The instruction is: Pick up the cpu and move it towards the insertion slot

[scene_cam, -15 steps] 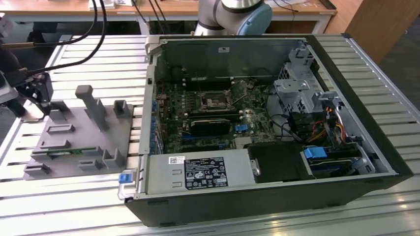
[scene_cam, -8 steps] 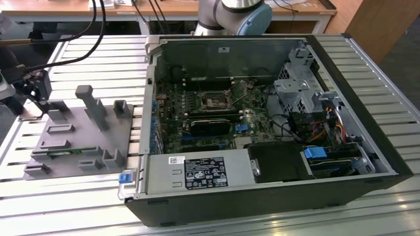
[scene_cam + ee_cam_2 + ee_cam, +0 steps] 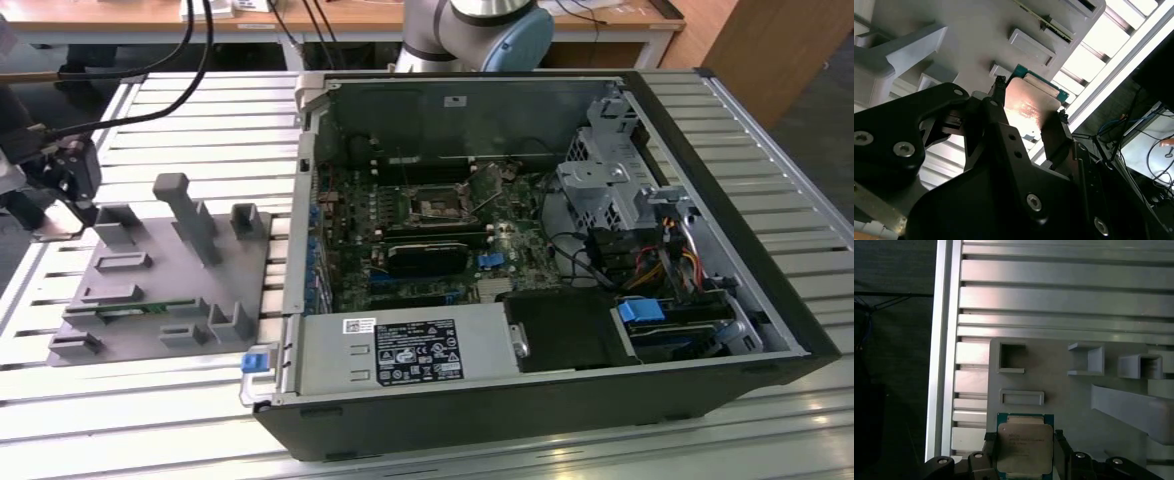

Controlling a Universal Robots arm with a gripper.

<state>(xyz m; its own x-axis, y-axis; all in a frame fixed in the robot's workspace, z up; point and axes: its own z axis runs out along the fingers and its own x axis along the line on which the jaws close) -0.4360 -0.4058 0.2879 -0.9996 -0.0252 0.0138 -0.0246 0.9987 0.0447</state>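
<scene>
Silvery cpu (image 3: 1024,452) clamped at two opposite sides between the gripper's (image 3: 1025,440) black fingers (image 3: 990,447), closed onto it, just inside the grey tray (image 3: 1054,390) side nearest the slatted aluminium table's (image 3: 1054,300) edge. Insertion slot (image 3: 438,205) well apart, on the green motherboard (image 3: 350,290) inside the open computer case (image 3: 534,420).

Nothing is readable. A black-and-white label (image 3: 415,352) and a small white sticker (image 3: 360,324) sit on the power supply (image 3: 327,368). Another white sticker (image 3: 455,100) is on the case wall (image 3: 387,120). Faint print crosses the cpu (image 3: 1021,446), too small to tell.
</scene>
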